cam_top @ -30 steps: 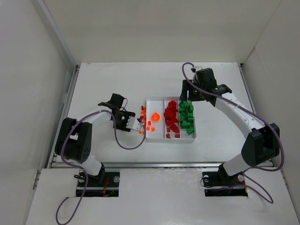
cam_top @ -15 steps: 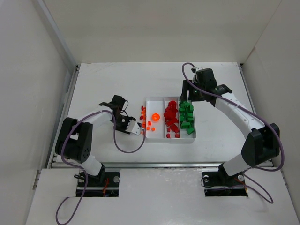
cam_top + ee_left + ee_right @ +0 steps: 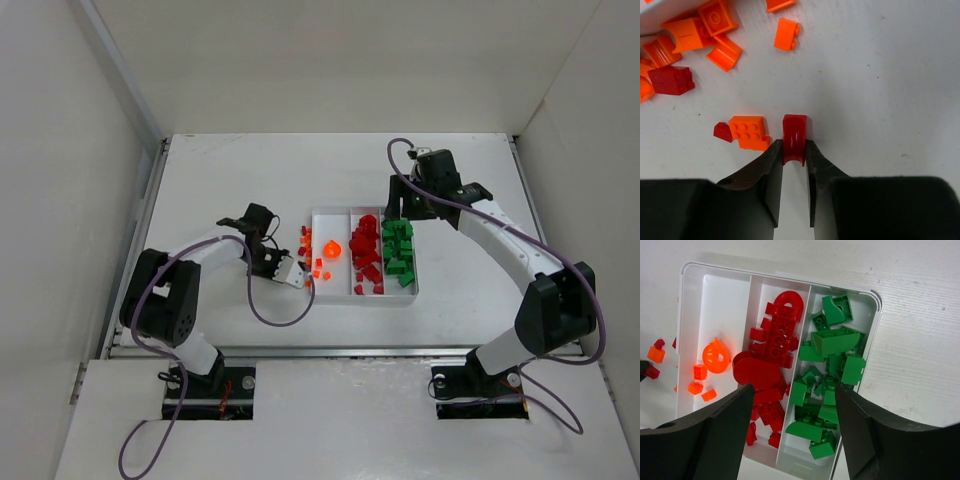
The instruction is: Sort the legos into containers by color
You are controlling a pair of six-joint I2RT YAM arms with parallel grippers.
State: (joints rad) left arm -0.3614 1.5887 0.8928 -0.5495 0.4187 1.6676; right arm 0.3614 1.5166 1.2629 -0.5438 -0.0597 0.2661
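Top view: the white tray (image 3: 365, 294) sits mid-table. The left gripper (image 3: 297, 279) is low at the tray's 8 o'clock corner, just beside the rim, and from up here you can't see what its fingers are doing. A few loose legos (image 3: 304, 240) lie on the table (image 3: 220, 180) at the tray's 9 o'clock. The right gripper (image 3: 398, 205) hangs over the 12 o'clock end. There's bare table at 3 and 6.

Left wrist view fills in what the top one can't. The fingers (image 3: 771, 165) are clamped on a red curved brick (image 3: 794, 137), one on each side, with the brick poking out toward 12. An orange studded brick (image 3: 747, 127) sits right against the finger at 10 o'clock. The orange pile (image 3: 695, 32) is further off at 11, and it's bare tabletop from 1 to 4.

Right wrist view: the fingers (image 3: 715, 435) are spread wide with nothing between them, above the tray. You get the lanes properly here, with the orange ring (image 3: 716, 355) at 9, the red heap (image 3: 775, 340) in the middle and the green heap (image 3: 835, 340) at 3.
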